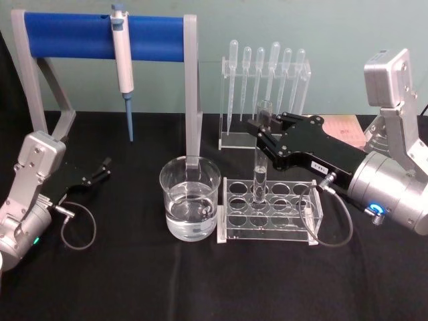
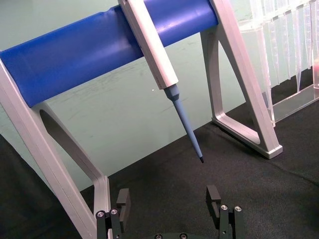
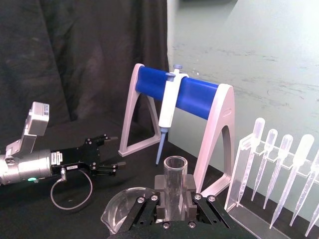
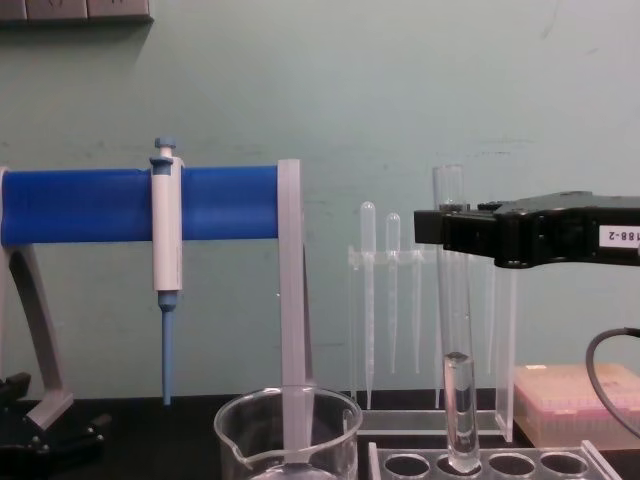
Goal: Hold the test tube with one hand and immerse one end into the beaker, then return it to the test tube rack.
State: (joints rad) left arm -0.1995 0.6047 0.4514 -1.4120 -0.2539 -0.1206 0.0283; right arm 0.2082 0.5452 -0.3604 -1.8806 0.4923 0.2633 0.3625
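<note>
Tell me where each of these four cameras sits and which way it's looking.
Head: up high, looking down at the table; shows left gripper and right gripper on the tube.
Chest: low, facing level across; shows right gripper, tube, beaker.
Left wrist: behind the open left gripper, facing the micropipette.
Right wrist: behind the right gripper, facing the micropipette; left gripper farther off.
Shared: both wrist views see the micropipette.

Pretty much the only readable text is the small white label point(image 4: 617, 236) on the black right gripper point(image 4: 432, 228). In the chest view it looks like "188-2", though the first digit's a bit iffy. From the head camera that sticker is too tiny to read.
</note>
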